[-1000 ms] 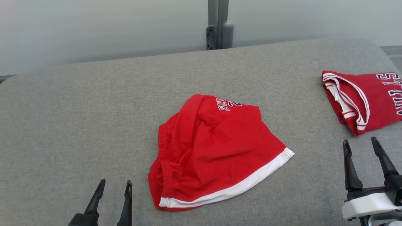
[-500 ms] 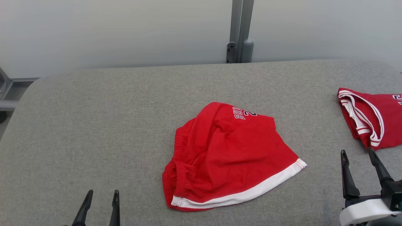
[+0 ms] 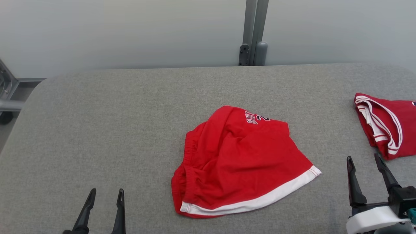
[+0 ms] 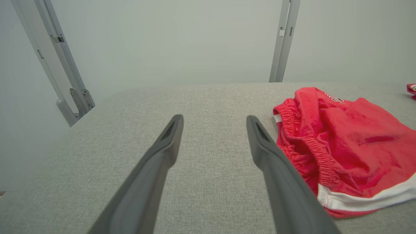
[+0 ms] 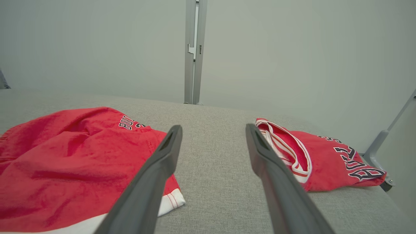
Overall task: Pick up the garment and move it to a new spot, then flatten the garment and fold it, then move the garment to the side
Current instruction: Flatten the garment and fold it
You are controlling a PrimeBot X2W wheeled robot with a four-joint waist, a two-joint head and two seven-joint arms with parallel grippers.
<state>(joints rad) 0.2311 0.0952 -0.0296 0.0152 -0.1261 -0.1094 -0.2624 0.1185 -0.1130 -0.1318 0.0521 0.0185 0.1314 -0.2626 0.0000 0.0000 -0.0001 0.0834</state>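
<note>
view shifted slightly; shorts (image 3: 240, 162) unmoved (still crumpled)

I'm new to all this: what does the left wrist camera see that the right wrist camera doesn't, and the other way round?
Left wrist view, not the right: the left gripper, open, and the gathered waistband of the red shorts.

Right wrist view, not the left: the right gripper, open, and the lettering on the second red garment.

Both share the red shorts, the grey table and the upright post behind it.
</note>
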